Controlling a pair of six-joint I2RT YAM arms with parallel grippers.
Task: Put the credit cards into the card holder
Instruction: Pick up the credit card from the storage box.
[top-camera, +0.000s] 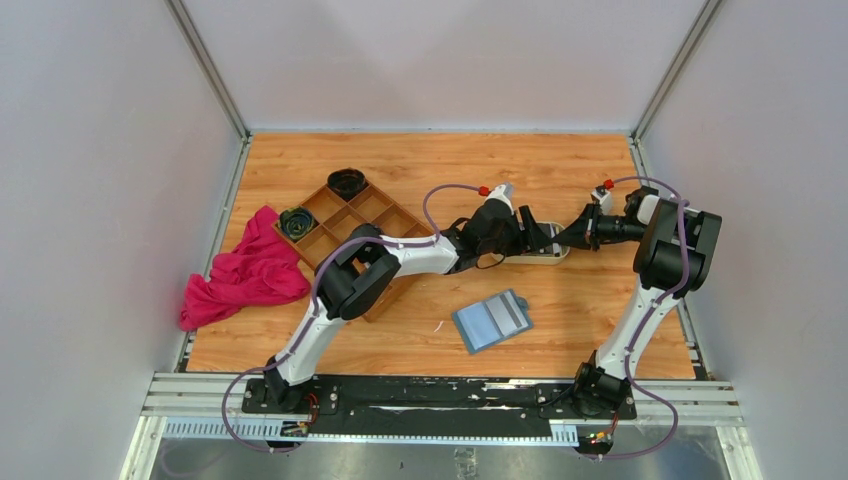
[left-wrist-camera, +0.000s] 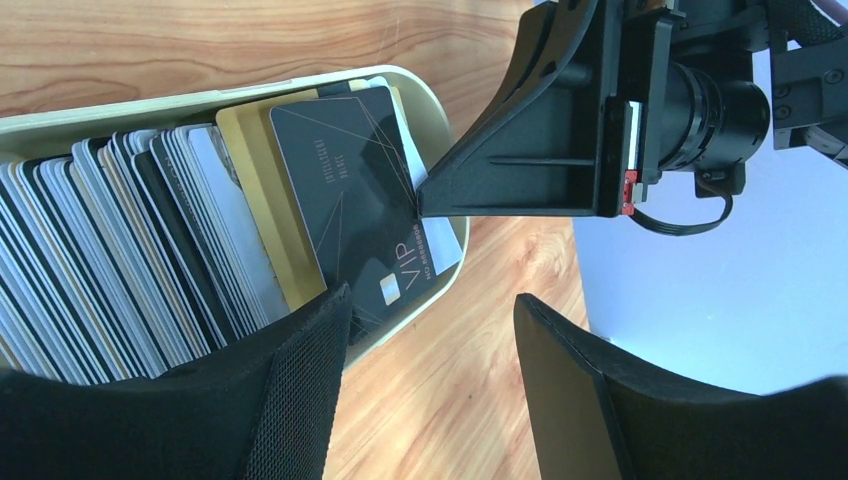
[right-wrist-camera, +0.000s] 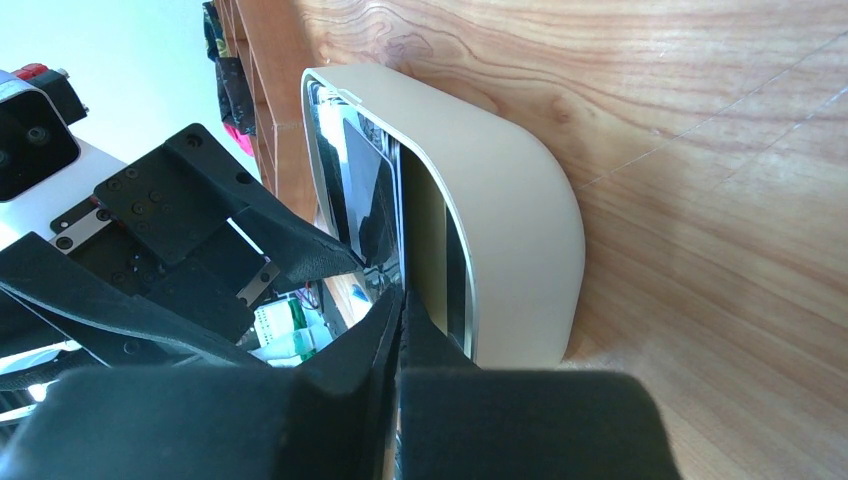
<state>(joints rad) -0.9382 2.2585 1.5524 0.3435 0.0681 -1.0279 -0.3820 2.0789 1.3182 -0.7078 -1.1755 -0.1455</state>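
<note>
Top external view: both grippers meet at a tray of cards, with the wallet nearer the arm bases.

Nearest the bases, the card holder (top-camera: 492, 321) lies open and flat on the table (top-camera: 420, 335), well apart from the cards. Beyond it, the credit cards (left-wrist-camera: 130, 230) stand packed on edge in a cream oval tray (right-wrist-camera: 520, 200), with 1 dark card (left-wrist-camera: 340, 190) leaning at the front. The left gripper (left-wrist-camera: 430, 320) hovers over that end of the tray, its 2 jaws spread and empty. The right gripper (right-wrist-camera: 402, 310) is pinched closed, its tip against the front cards; I cannot tell whether an edge is caught. The cards look light, stiff and slick, so they are probably best pinched across both faces at an exposed top corner, where a neighbouring card may cling.
</note>
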